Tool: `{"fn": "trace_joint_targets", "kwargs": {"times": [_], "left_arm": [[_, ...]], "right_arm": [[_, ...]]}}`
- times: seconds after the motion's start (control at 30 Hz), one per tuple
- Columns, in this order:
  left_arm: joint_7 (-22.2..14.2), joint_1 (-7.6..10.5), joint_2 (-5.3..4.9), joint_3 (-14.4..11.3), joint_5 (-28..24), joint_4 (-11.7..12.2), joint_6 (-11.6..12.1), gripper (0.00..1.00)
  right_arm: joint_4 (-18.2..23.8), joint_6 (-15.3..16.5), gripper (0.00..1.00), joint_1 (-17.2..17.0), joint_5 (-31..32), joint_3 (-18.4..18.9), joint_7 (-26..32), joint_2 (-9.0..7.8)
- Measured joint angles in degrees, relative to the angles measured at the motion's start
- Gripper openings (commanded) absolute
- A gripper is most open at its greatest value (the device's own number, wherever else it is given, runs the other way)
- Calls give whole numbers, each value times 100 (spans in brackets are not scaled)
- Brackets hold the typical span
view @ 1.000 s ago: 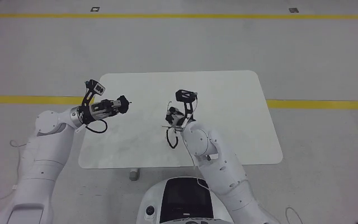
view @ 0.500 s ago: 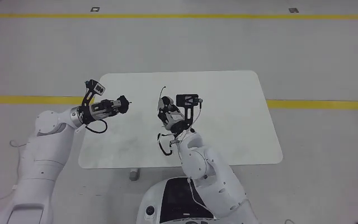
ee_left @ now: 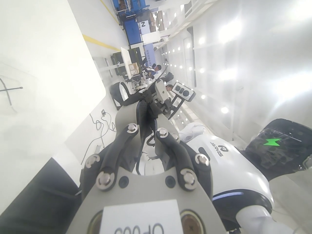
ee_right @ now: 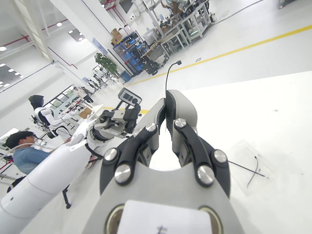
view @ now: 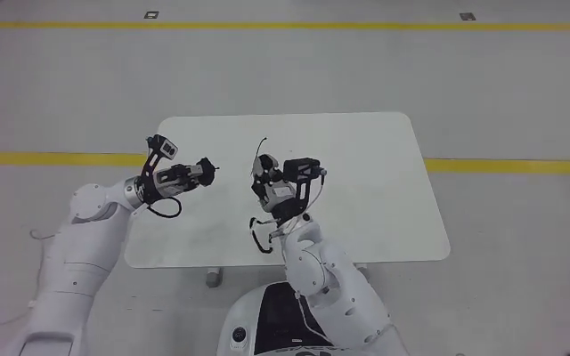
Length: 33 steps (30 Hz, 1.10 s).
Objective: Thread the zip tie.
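Risk: right gripper [ee_right: 166, 103] pinches the zip tie [ee_right: 167, 79] by its strap, head end sticking up free, so it may pivot. Left gripper [view: 207, 171], apart across the table [view: 374, 160], looks closed on another zip tie; misalignment would miss the head.

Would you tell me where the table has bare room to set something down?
The table's right end, along its edge, looks bare. Crowded: between the left gripper and right gripper, and around two loose ties by the latter.
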<state>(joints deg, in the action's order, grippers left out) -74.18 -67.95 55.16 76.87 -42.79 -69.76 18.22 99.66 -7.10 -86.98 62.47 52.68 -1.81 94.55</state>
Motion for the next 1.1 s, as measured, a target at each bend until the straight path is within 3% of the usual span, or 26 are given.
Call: {"fn": "trace_joint_targets", "kwargs": {"times": [0.13,0.37,1.1], "left_arm": [[378,-228,56,-217,-102,-183,-3,0],[783,-382,83,-321,-8,-220,99,0],[778,-382,82,-320,2,-222,104,0]], "right_arm": [[-236,-104,0,86,46,-366,-767,-77],[-658,-260,0,285,26,-767,-1609,-109],[-702,-253,0,289,30,-780,-1633,-109]]}}
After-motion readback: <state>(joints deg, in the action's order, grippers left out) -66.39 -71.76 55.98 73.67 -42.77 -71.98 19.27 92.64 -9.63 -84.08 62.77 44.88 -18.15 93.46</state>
